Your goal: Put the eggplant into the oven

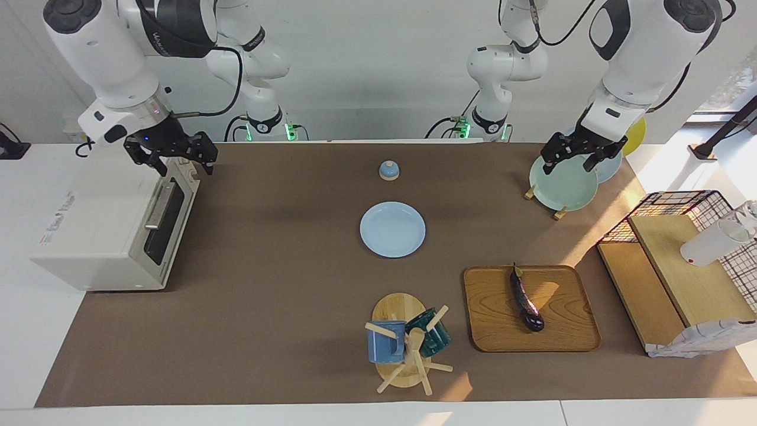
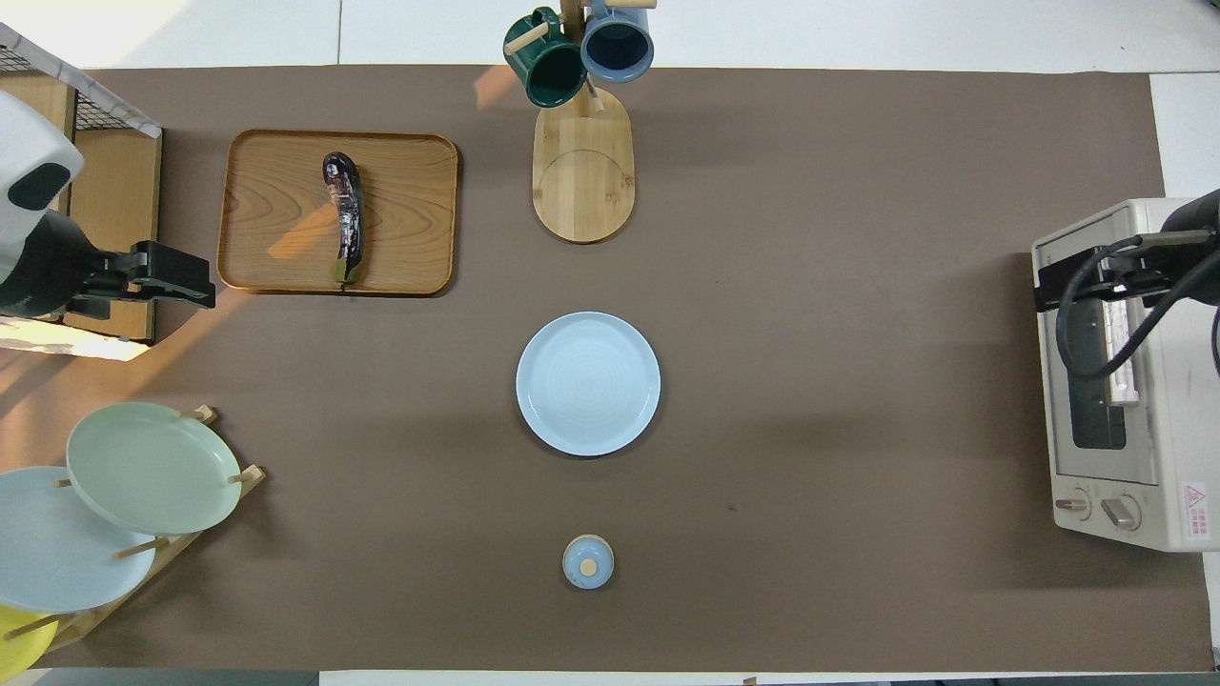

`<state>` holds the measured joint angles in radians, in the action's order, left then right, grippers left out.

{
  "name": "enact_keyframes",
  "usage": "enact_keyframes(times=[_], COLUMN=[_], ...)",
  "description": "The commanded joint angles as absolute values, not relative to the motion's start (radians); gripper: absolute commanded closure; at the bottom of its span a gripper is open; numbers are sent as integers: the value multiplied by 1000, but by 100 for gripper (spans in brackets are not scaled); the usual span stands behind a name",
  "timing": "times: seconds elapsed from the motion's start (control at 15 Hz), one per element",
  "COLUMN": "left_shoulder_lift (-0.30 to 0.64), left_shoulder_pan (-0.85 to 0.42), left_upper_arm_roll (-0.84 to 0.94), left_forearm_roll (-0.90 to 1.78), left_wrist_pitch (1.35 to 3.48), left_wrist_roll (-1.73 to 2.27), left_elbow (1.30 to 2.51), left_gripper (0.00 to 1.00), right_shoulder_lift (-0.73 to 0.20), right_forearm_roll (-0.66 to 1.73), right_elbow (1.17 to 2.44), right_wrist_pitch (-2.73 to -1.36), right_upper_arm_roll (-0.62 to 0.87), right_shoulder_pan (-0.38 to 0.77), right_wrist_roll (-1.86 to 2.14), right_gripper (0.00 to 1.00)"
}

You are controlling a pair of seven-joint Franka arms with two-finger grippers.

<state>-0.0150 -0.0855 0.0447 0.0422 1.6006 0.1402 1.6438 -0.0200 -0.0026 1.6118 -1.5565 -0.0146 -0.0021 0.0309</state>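
Eggplant (image 1: pixel 526 299) lies on the wooden tray (image 1: pixel 568 331), well apart from the oven (image 1: pixel 89 236), nothing touching it yet.

Tabletop (image 1: pixel 284 296): brown cover, oven at the right arm's end, tray toward the left arm's end and farther from the robots than the blue plate (image 1: pixel 392 229) in the middle.

Oven: white box, dark glass door with its bar handle (image 1: pixel 158 204) facing the table's middle. Door looks closed. Judgement: the step in hand is opening it, since nothing can go in until the door drops.

Right claw (image 1: pixel 177 155) hangs over the oven's top front corner, near the end of the handle away from the robots, fingers spread. Doing it well: come down square over the handle's middle instead of its end, close fully on the bar, then pull outward and down along the door's arc so the light oven does not slide.

Left claw (image 1: pixel 576 152) hovers beside the wooden tray's edge, fingers spread, holding nothing. It looks best placed for the pick.

Eggplant detail: slim, glossy, stem end (image 1: pixel 517 271) toward the robots. Likely slippery; grip across the middle.

Mug tree (image 1: pixel 408 343) stands beside the tray; small lid (image 1: pixel 388 170) sits nearer the robots than the blue plate.
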Motion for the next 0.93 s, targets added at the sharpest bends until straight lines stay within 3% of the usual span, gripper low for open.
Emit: enact_keyframes(times=[0.0, 0.6, 0.67, 0.73, 0.8, 0.87], left_shoulder_lift=[-18, -28, -29, -31, -29, -29], left_shoulder_pan=[-87, -87, -84, -81, -81, -80], left_upper_arm_roll=[43, 43, 43, 43, 41, 41], left_forearm_roll=[31, 31, 31, 31, 31, 31], left_wrist_pitch=[1615, 1649, 1676, 1699, 1713, 1716], left_wrist_roll=[140, 140, 140, 141, 146, 135], left_elbow=[1643, 1672, 1683, 1690, 1690, 1692], left_gripper=[0, 0, 0, 0, 0, 0], right_shoulder_lift=[-8, 18, 20, 21, 23, 40], right_forearm_roll=[11, 11, 11, 9, 9, 5], right_elbow=[1621, 1673, 1681, 1681, 1690, 1730], right_wrist_pitch=[-1572, -1572, -1577, -1580, -1588, -1636], right_upper_arm_roll=[-12, -12, -12, -12, -14, -14], right_shoulder_pan=[-8, -18, -17, -17, -18, -20], right_wrist_roll=[57, 74, 87, 94, 98, 106], right_gripper=[0, 0, 9, 48, 99, 100])
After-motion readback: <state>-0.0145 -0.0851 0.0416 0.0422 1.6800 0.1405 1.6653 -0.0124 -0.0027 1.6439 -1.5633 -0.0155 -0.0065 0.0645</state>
